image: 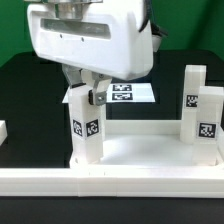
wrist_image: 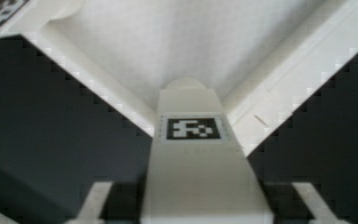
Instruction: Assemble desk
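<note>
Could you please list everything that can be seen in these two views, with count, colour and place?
tabletop: one, white, tray-like, lying on the black table in the foreground of the exterior view.
legs: three visible, white, tagged. One stands upright at a corner of the tabletop under the gripper, also seen in the wrist view; two stand at the exterior view's right.
marker board: one, flat white with tags, behind the tabletop.
small white object: one, at the exterior view's left edge; cannot tell what it is.
table: one, black surface.
gripper: one, white housing, jaws closed around the top of the upright leg.
</note>
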